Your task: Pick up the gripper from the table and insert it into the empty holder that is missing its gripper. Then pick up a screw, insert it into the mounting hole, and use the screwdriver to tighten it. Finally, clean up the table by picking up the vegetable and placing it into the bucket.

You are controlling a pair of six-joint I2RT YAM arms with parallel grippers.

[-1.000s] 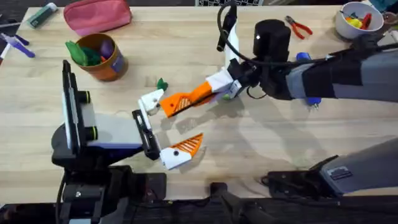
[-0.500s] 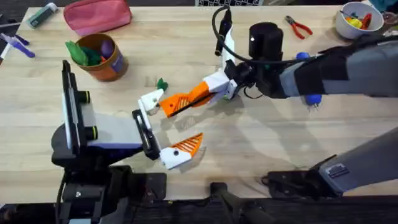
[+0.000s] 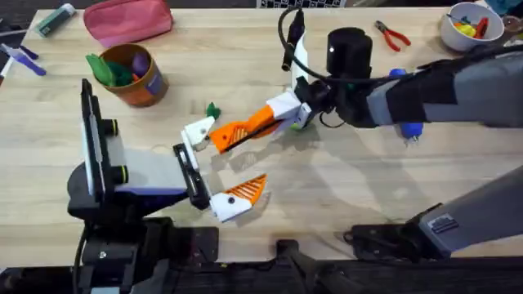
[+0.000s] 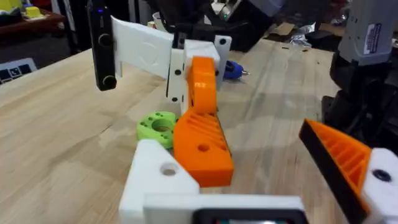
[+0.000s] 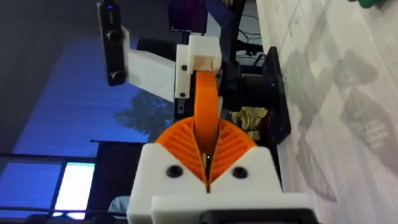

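Note:
My right gripper (image 3: 283, 112) (image 5: 207, 155) reaches across the table and is shut on the orange gripper (image 3: 241, 129) (image 4: 202, 140) (image 5: 205, 106). The piece's far end rests against the empty holder (image 3: 198, 131) (image 4: 163, 180), the white block on my left gripper (image 3: 227, 163). That gripper is open, and its other finger (image 4: 348, 158) carries an orange wedge. The vegetable (image 3: 212, 109) lies just behind the holder. The bucket (image 3: 147, 86) stands at the back left. The blue screwdriver (image 3: 406, 128) is partly hidden behind my right arm. The screw is out of view.
A bright green disc (image 4: 158, 126) lies under the right gripper. A pink pouch (image 3: 127, 20) sits behind the bucket. Red-handled pliers (image 3: 392, 34) and a white bowl (image 3: 466, 24) are at the back right. Bare tabletop (image 3: 359, 188) lies front right.
My right arm has shifted slightly left and back with the orange gripper, keeping its end against the white holder. The left arm has not moved.

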